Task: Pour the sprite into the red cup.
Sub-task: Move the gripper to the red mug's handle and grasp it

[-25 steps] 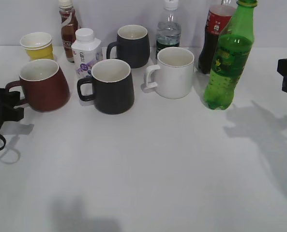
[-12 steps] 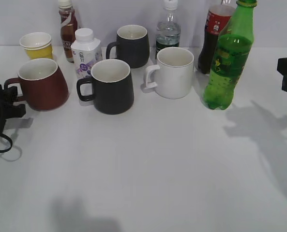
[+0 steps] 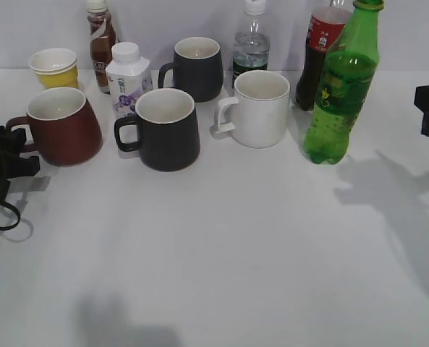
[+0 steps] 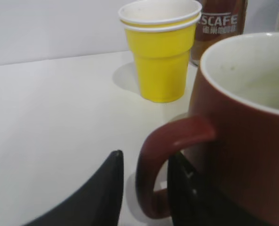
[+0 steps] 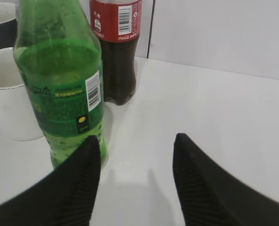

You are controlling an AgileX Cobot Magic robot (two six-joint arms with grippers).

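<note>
The left gripper (image 4: 141,188) has its black fingers set either side of the red cup's (image 4: 245,136) handle, one inside the loop and one outside, so the cup body blocks the way straight ahead. Beyond the jaws stands a yellow paper cup (image 4: 160,49), with bare table (image 4: 50,117) between. The right gripper (image 5: 137,176) is spread wide with open table ahead; the sprite (image 5: 64,84) stands just past its left finger, and a cola bottle (image 5: 116,49) close behind the sprite narrows the passage there. A white mug (image 5: 10,96) crowds the sprite's left side.
</note>
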